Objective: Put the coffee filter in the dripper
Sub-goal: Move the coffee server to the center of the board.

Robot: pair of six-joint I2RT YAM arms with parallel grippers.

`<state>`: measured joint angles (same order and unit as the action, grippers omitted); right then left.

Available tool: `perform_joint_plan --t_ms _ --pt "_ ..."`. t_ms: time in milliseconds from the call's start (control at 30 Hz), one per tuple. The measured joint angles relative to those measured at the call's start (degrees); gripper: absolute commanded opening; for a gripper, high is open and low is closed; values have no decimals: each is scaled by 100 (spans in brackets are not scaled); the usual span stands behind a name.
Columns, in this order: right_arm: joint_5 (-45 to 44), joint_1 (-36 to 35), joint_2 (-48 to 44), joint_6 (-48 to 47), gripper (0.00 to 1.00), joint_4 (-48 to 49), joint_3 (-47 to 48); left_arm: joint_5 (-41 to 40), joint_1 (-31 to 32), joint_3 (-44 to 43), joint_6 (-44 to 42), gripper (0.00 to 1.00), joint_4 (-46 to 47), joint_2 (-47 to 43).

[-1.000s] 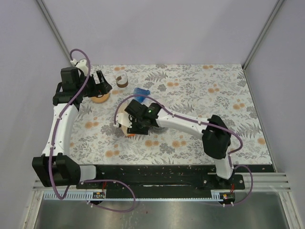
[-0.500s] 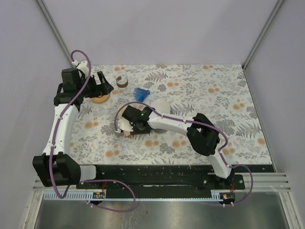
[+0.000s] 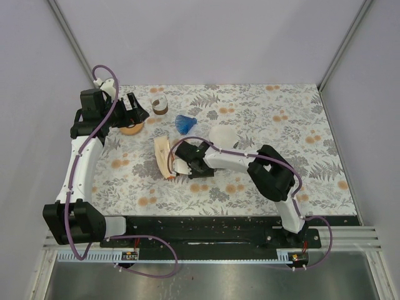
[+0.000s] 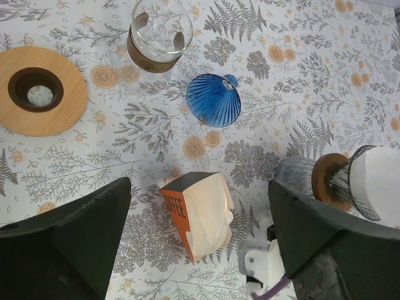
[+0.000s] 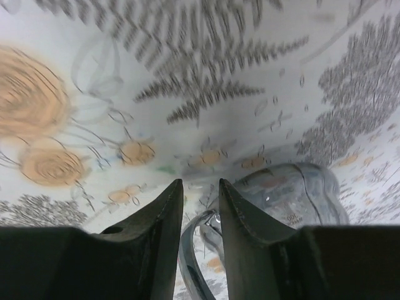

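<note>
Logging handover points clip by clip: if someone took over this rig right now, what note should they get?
Left gripper: open, empty, raised above the table.
Right gripper: low beside the filter pack, jaws narrowed. Its view is blurred, so I cannot tell whether a filter is pinched.
Blue dripper: on the table beyond the pack, no filter in it.
Done: nothing placed yet.
Left: secure one filter from the pack, carry it to the dripper and seat it inside.
</note>
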<state>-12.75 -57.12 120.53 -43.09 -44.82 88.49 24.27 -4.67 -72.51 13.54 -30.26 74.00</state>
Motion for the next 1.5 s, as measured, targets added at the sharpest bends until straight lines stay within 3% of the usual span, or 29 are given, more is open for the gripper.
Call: perform_joint_plan --t_ms 367,1267,1500 --pt "-179 688 -605 22 39 380 -645 87 0 0 2 94 0 0" --pt "-645 2337 -422 -70 41 1237 -789 212 0 0 0 94 2 44" --pt "-664 2465 -420 -79 44 1325 -789 221 0 2 0 93 0 142"
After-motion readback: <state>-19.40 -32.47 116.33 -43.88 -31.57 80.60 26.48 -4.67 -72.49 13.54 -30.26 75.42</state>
